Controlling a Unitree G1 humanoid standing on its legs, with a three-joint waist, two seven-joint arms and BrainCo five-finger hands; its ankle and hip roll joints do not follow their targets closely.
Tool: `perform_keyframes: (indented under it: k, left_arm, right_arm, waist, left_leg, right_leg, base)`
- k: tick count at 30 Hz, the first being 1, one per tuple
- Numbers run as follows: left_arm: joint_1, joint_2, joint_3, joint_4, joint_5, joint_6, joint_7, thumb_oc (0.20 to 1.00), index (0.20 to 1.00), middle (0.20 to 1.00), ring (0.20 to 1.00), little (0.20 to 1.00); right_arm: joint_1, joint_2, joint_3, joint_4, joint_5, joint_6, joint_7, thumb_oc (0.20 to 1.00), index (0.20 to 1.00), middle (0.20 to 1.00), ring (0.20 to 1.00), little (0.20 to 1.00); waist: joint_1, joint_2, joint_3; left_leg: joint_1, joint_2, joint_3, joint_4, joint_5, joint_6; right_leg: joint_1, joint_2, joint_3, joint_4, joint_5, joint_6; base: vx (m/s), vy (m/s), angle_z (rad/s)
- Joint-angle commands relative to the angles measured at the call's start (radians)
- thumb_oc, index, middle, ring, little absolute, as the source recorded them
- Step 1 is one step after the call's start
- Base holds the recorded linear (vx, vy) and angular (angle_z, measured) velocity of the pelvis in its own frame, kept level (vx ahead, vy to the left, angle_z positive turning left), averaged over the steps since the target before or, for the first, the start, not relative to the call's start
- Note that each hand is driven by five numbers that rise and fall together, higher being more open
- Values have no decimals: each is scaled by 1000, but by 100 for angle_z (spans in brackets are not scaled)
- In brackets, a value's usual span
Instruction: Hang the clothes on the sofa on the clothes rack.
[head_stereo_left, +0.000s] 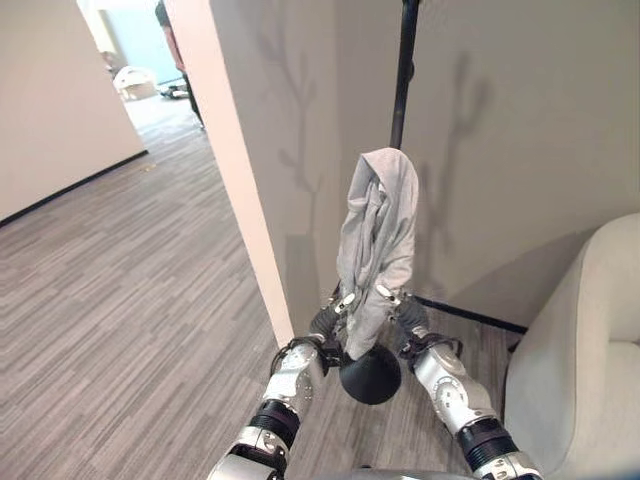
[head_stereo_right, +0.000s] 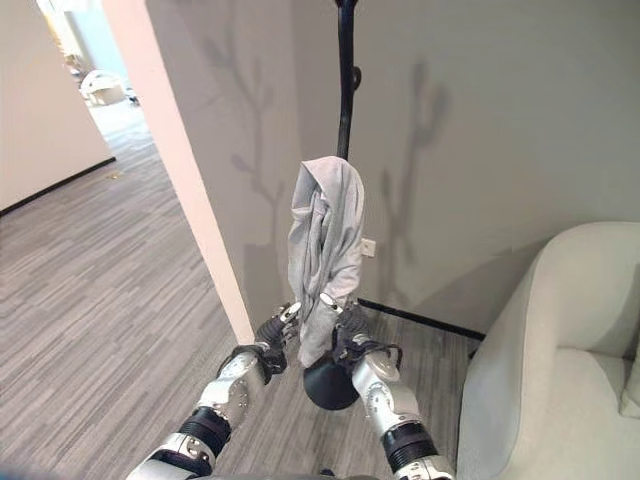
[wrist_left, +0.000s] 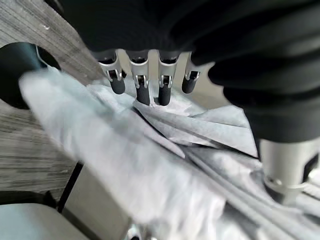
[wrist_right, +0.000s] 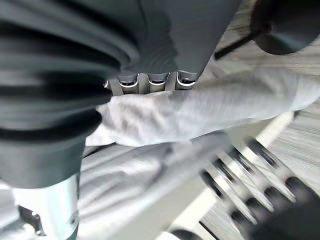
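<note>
Garment (head_stereo_left: 377, 235) hangs long and straight down the rack pole (head_stereo_left: 404, 70), top bunched at the pole, tail ending just above the rack's round black base (head_stereo_left: 371, 375). Left hand (head_stereo_left: 338, 308) and right hand (head_stereo_left: 395, 300) flank that lower end, equally near. Left fingers look straight against the cloth; right fingers are partly hidden by the cloth, grip unclear. Sofa (head_stereo_left: 580, 350) sits right of the rack.

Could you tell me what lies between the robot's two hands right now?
The grey garment, hanging on the black rack pole, passes between the left hand and right hand, as the left eye view shows.
</note>
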Motion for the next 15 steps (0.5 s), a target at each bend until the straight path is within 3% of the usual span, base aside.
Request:
perform_keyframes:
  k: [1, 6, 10, 15]
  left_arm:
    - [-15, -31, 34, -37, -27, -19, -6, 1000, 1000, 1000, 1000, 1000]
    - [39, 24, 51, -133, -8, -14, 1, 1000, 1000, 1000, 1000, 1000]
    - [119, 126, 87, -264, 32, -38, -9, 1000, 1000, 1000, 1000, 1000]
    - [169, 205, 211, -260, 68, -105, 1, 1000, 1000, 1000, 1000, 1000]
  right_arm:
    - [-23, -24, -83, -65, -29, -31, 14, 1000, 1000, 1000, 1000, 1000]
    - [21, -94, -155, -148, -157, -45, 5, 1000, 1000, 1000, 1000, 1000]
    - [75, -168, -249, -274, -241, -73, -6, 1000, 1000, 1000, 1000, 1000]
    - [123, -103, -377, -361, -140, -92, 6, 1000, 1000, 1000, 1000, 1000]
  waist:
    - [4, 7, -16]
    - [8, 15, -10]
    - [6, 21, 3]
    - [-4, 21, -1]
  left_leg:
    - [51, 123, 7, -18, 166, -70]
    - [49, 122, 3, -18, 168, -69]
    - [51, 126, 0, -18, 176, -71]
    - [55, 131, 6, -16, 178, -73]
  right_leg:
    - [34, -100, 31, 48, 22, 98]
    - [25, -98, 32, 53, 25, 97]
    - [18, -96, 31, 58, 25, 95]
    - [9, -92, 35, 61, 22, 96]
  base:
    - [0, 0, 0]
    - [0, 0, 0]
    - [0, 0, 0]
    - [7, -6, 0]
